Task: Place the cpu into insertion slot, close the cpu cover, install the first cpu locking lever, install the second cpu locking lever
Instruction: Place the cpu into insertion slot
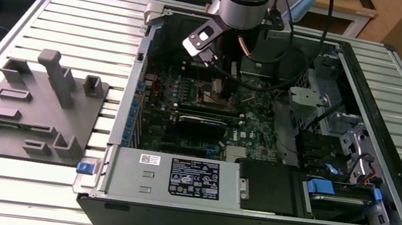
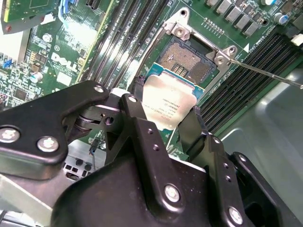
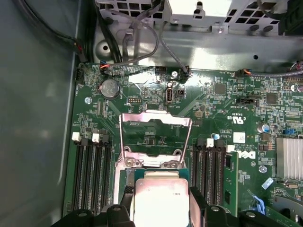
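My gripper (image 2: 165, 108) is shut on the cpu (image 2: 166, 97), a flat silver-topped chip clamped by its edges between two black fingers (image 2: 137, 94). The chip hangs tilted just above the green board, beside the insertion slot (image 2: 188, 59), whose dark pin field lies bare inside its silver rim. In the first wrist view the cpu (image 3: 160, 201) sits in the gripper (image 3: 161, 196), and the cpu cover (image 3: 156, 118) stands swung up and open behind it. A thin locking lever (image 2: 265, 73) sticks out past the socket corner. In the exterior view the gripper (image 1: 217, 85) reaches down into the computer case.
Black memory slots (image 3: 90, 170) flank the socket on both sides. The open case (image 1: 382, 74) walls in the board, with cables (image 3: 137, 42) at one end, a labelled grey box (image 1: 175, 175) at the front, and a grey fixture block (image 1: 34, 105) on the slatted table at the exterior view's left.
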`<action>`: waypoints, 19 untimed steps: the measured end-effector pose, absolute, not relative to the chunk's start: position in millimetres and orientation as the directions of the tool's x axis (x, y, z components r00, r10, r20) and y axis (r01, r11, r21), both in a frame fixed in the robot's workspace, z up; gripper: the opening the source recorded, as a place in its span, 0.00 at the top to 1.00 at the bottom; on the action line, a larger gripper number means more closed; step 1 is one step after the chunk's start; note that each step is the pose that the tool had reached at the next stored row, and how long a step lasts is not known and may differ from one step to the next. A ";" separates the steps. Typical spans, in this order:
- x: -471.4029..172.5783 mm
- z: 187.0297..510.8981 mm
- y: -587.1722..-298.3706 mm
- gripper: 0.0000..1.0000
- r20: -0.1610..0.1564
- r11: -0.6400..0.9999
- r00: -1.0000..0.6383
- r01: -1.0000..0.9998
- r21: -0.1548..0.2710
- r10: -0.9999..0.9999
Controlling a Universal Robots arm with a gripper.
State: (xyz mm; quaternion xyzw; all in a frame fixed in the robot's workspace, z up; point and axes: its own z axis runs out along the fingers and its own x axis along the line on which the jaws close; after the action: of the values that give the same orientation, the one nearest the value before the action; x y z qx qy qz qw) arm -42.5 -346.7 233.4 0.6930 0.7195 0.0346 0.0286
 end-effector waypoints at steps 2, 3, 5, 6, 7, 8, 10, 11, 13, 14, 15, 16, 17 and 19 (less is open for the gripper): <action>-42.5 232.3 -346.7 0.46 0.007 0.037 -0.038 0.995 0.089 0.999; -42.5 232.2 -346.7 0.46 0.007 0.037 -0.038 0.995 0.089 0.999; -42.5 231.9 -346.7 0.46 0.007 0.036 -0.037 0.995 0.090 0.999; -42.5 231.8 -346.7 0.46 0.007 0.035 -0.036 0.995 0.089 0.999; -42.5 231.7 -346.7 0.46 0.007 0.035 -0.036 0.995 0.089 0.999; -42.6 231.4 -346.5 0.46 0.007 0.035 -0.036 0.995 0.090 0.999; -42.9 230.9 -345.9 0.46 0.007 0.035 -0.036 0.995 0.090 0.999; -43.0 230.7 -345.6 0.46 0.007 0.035 -0.036 0.995 0.089 0.999; -43.3 229.9 -344.5 0.46 0.007 0.034 -0.035 0.995 0.089 0.999; -43.5 229.6 -343.9 0.46 0.007 0.033 -0.034 0.995 0.089 0.999; -43.7 229.3 -343.3 0.46 0.007 0.033 -0.034 0.995 0.089 0.999; -43.8 229.0 -342.7 0.46 0.007 0.032 -0.033 0.995 0.089 0.999; -44.0 228.6 -342.4 0.46 0.007 0.032 -0.033 0.995 0.090 0.999; -44.1 228.0 -341.9 0.46 0.007 0.032 -0.033 0.995 0.089 0.999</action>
State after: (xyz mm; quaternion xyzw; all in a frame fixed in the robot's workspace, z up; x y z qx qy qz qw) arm -44.1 -341.9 228.0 0.6948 0.7178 0.0346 0.0287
